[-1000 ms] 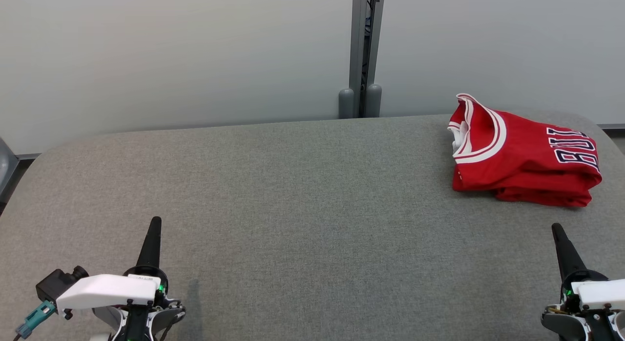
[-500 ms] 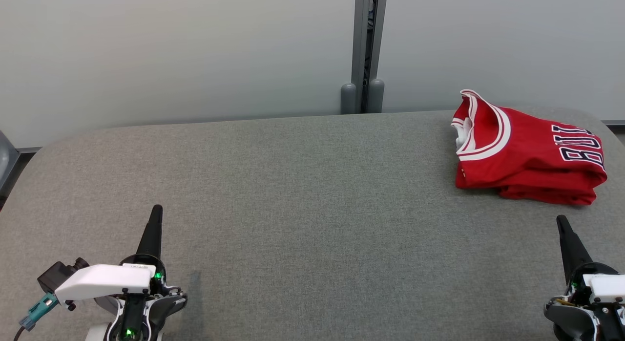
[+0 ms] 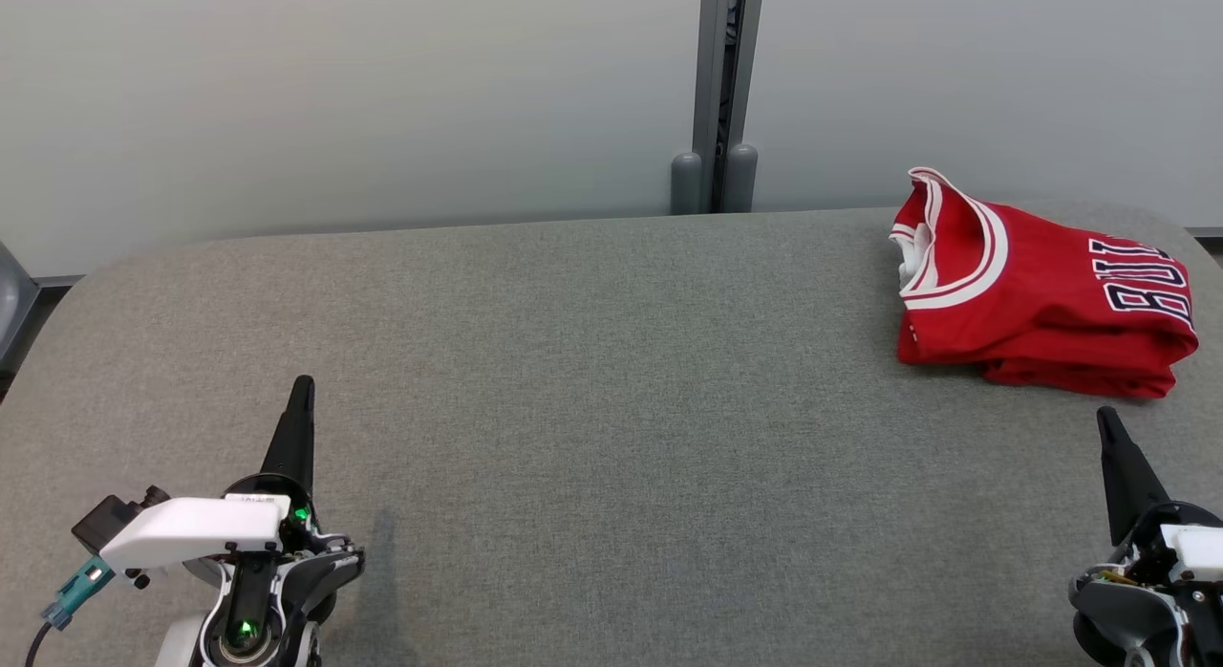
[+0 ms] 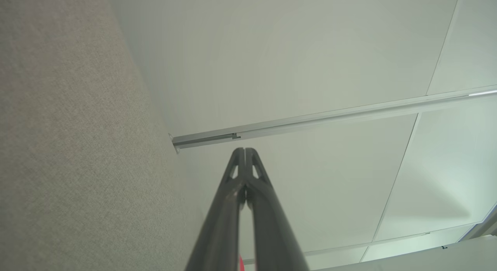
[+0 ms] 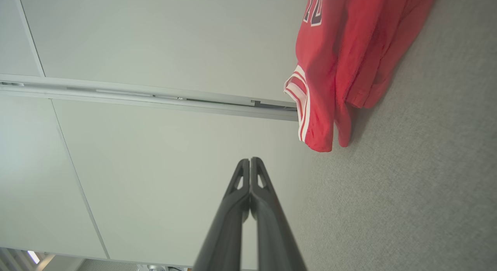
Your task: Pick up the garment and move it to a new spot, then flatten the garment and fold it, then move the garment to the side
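Note:
The garment (image 3: 1037,290) is a red jersey with white trim and dark lettering, folded into a thick stack at the far right of the grey fabric table (image 3: 592,361). The right wrist view catches the garment (image 5: 349,65) at its upper right. My left gripper (image 3: 302,392) stands at the lower left, fingers pressed together and empty, far from the garment. My right gripper (image 3: 1106,420) is at the lower right, just in front of the stack, also shut on nothing. In the wrist views, the left gripper (image 4: 245,150) and the right gripper (image 5: 250,160) both point toward the pale wall.
A pale wall with a grey vertical post (image 3: 717,94) runs behind the table. The table's rounded far corners curve off at left and right. Wide grey surface lies between the grippers and left of the garment.
The whole head view has shifted, so the camera moved: table and garment sit slightly higher and further right. Both grippers stay shut and the garment lies as before.

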